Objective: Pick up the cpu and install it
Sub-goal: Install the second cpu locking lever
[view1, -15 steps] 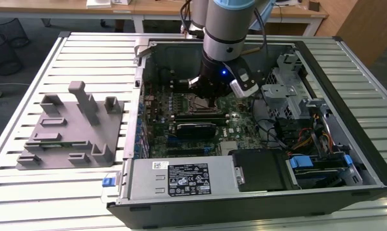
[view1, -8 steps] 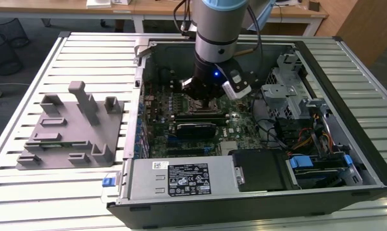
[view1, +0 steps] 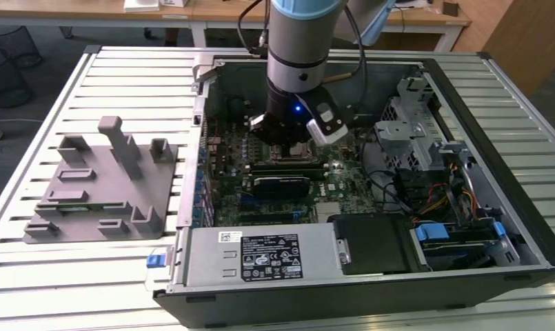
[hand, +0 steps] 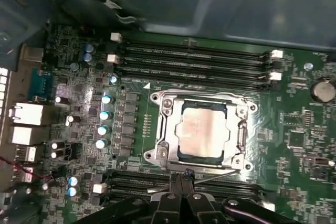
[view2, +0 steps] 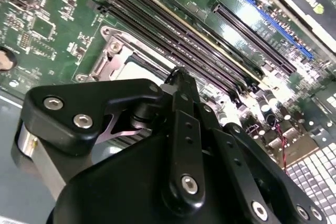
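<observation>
My hand: my hand (hand: 181,179) hangs low inside the open computer case (view1: 461,103), its fingers (hand: 181,187) drawn together to a narrow tip with nothing between them.
Hand position: the tip sits just beside the edge of the socket frame (hand: 163,103), between it and the nearer bank of memory slots (hand: 136,182). I judge I am this low because the work is at the socket.
The cpu: the cpu (hand: 202,129) lies flat in the socket, pale metal top up, square to the frame, apart from my fingers.
Progress: seated as it is, the chip looks already placed, which would explain my empty hand.
Motherboard: the green motherboard (view1: 337,176) lies flat on the case floor, so I reach straight down.
Outside the case: a grey fixture (view1: 103,186) with upright posts stands on the slatted tabletop (view1: 130,76), at the exterior view's left.
</observation>
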Controlling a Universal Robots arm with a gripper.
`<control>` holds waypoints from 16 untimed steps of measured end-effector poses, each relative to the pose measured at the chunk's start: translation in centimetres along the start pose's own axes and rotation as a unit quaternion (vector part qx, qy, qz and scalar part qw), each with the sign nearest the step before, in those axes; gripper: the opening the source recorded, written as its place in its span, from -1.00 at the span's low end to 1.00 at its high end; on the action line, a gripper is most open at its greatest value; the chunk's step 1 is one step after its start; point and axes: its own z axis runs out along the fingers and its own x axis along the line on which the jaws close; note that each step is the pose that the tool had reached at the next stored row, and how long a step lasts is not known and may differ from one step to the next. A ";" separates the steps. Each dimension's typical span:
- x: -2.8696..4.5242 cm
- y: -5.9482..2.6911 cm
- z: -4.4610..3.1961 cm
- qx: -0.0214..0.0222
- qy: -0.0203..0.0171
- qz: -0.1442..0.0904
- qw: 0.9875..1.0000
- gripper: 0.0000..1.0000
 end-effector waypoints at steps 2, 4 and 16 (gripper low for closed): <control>0.01 -0.03 0.36 0.000 0.000 0.000 1.000 -0.79; 0.03 -0.06 0.71 0.000 0.000 0.000 1.000 -0.79; 0.71 -0.90 1.50 -0.021 -0.001 0.000 1.000 -0.79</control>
